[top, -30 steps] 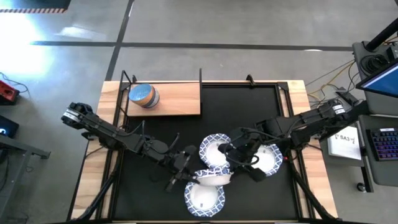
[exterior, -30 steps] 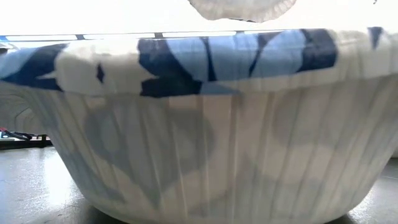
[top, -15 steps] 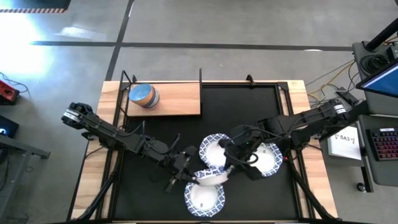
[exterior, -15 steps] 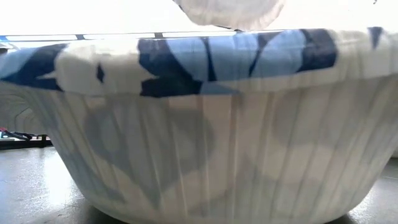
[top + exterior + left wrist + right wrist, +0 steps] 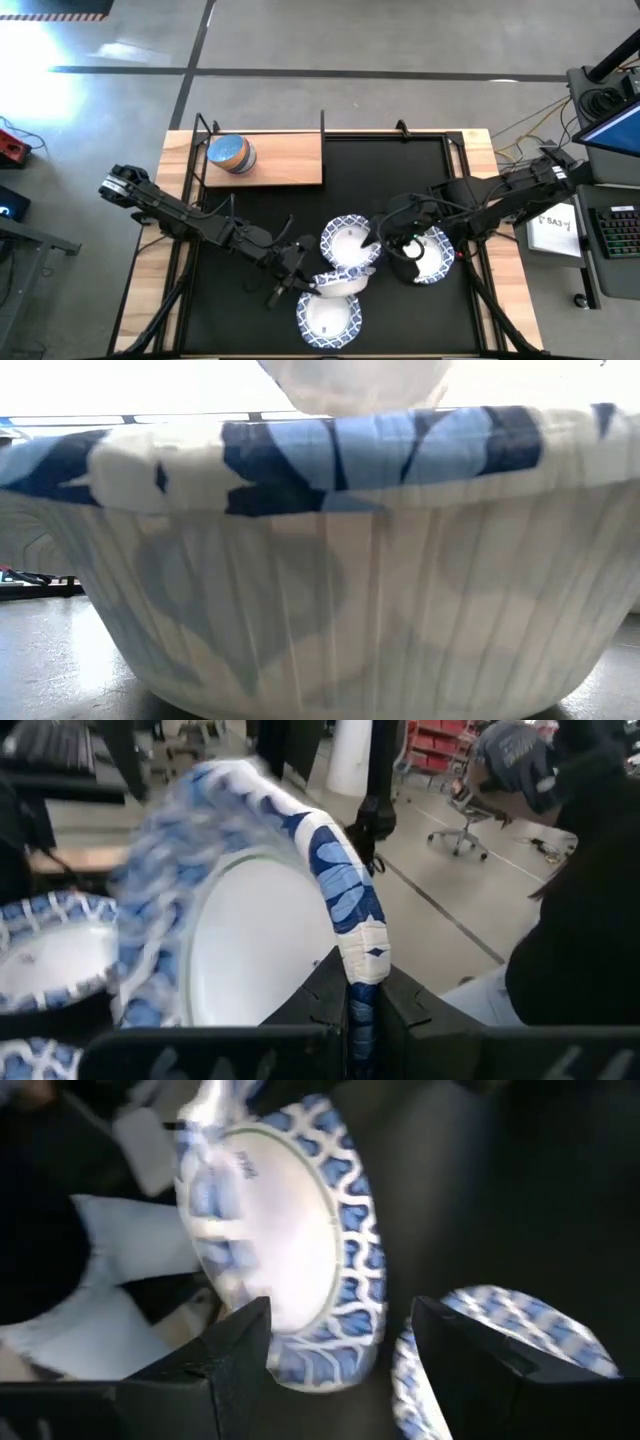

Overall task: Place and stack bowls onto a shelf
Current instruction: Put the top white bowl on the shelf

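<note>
A pale wooden table [image 5: 178, 265] carries a large black mat [image 5: 390, 185] over most of its top. On the mat lie three white paper bowls with blue patterned rims — one at the middle [image 5: 343, 243], one to its right [image 5: 432, 256], one at the near edge [image 5: 327, 320]. At the far left corner a light-wood shelf board [image 5: 285, 158] with thin black posts carries a small blue bowl [image 5: 230, 153].
</note>
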Robot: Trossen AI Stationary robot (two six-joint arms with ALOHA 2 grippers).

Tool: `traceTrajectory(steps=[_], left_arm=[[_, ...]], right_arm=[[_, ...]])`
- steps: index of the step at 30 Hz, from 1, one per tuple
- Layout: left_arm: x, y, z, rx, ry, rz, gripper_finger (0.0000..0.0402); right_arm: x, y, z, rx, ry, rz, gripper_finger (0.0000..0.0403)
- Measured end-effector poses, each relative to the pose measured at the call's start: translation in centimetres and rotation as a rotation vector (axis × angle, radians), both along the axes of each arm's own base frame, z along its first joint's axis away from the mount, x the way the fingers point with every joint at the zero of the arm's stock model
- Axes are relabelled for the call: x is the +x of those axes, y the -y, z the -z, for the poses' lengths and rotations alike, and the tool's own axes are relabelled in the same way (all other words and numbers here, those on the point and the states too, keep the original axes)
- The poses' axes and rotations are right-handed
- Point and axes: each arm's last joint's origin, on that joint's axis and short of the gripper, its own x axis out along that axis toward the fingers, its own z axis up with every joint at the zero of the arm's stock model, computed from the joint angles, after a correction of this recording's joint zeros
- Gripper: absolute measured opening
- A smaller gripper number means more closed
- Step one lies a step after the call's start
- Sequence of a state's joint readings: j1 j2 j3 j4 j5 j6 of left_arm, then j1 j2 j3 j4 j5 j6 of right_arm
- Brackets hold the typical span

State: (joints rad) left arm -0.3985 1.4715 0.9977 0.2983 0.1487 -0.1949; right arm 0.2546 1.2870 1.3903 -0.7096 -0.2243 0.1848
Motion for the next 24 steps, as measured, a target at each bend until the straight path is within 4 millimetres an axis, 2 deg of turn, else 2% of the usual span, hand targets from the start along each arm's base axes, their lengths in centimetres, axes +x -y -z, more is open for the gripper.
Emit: traceTrajectory(steps=[9, 17, 24], left_arm=[[0.1, -1.1, 1.4, 0.038, -0.157, -0.074, 0.0000], [-0.4, -3.7, 2.0, 0.063, -0.311, -0.205, 0.0000], [-1.6, -6.4, 2.2, 0.120, -0.447, -0.312, 0.0000]], right_arm=[[-2.7, 1.3, -0.5, -0.165, -0.061, 0.161, 0.0236], [-3.2, 1.6, -0.2, -0.183, -0.118, 0.211, 0.0228], [-3.4, 1.6, 0.1, -0.151, -0.171, 0.255, 0.0227]])
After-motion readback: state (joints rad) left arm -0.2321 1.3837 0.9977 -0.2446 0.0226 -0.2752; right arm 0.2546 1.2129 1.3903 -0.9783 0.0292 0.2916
